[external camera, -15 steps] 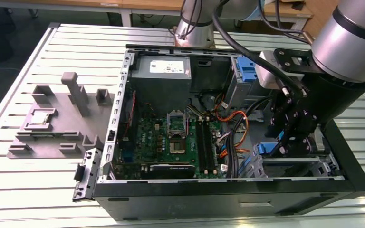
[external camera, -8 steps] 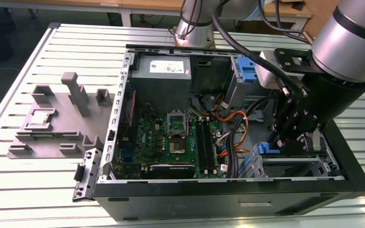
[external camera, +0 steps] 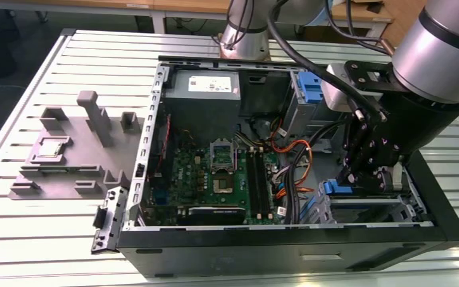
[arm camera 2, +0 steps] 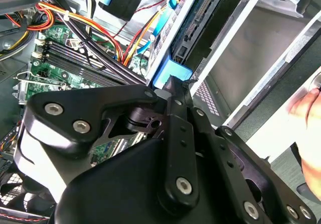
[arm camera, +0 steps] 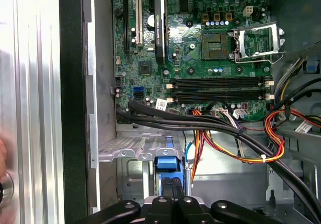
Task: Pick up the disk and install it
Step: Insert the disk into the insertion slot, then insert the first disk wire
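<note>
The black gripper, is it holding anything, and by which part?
The gripper pinches the flat metal disk with blue plastic rails by the blue tab at its end.

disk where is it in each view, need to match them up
exterior view: disk in the drive bay, at the exterior view's right.
second wrist view: disk, blue end at the tip of the hand.
first wrist view: disk, blue end beside the orange cables.
shared landmark: green motherboard.

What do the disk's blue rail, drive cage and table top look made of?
Disk's blue rail: smooth moulded plastic, slightly glossy. Drive cage: bare sheet metal, silver with punched slots. Table top: likely metal slats, pale with soft reflections; painted or bare unclear.
</note>
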Robot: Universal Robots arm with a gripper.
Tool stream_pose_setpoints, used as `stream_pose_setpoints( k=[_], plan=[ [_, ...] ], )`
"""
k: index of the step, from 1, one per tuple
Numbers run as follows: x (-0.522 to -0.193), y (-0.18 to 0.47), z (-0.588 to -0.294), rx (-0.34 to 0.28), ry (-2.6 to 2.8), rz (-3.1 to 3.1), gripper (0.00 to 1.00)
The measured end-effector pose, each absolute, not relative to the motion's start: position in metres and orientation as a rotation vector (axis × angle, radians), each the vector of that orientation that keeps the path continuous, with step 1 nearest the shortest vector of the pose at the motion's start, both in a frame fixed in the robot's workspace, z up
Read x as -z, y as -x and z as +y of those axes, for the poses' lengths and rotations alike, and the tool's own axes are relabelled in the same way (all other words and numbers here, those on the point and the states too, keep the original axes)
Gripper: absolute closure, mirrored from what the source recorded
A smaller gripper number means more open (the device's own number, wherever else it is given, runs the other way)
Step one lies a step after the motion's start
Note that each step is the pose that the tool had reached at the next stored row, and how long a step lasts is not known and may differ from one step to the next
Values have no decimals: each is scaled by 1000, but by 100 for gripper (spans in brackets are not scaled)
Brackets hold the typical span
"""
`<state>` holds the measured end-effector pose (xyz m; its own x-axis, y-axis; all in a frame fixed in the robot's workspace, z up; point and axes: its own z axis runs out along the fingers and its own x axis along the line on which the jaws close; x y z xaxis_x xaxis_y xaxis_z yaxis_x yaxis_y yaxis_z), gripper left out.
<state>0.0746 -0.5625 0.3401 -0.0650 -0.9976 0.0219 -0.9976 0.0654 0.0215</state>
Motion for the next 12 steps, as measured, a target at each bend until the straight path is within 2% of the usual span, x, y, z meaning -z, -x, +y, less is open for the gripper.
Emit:
stream_pose_setpoints(
  k=[12],
  plan=[
    [-340, -77, -562, 1, -2127, -2270, 90]
  ],
)
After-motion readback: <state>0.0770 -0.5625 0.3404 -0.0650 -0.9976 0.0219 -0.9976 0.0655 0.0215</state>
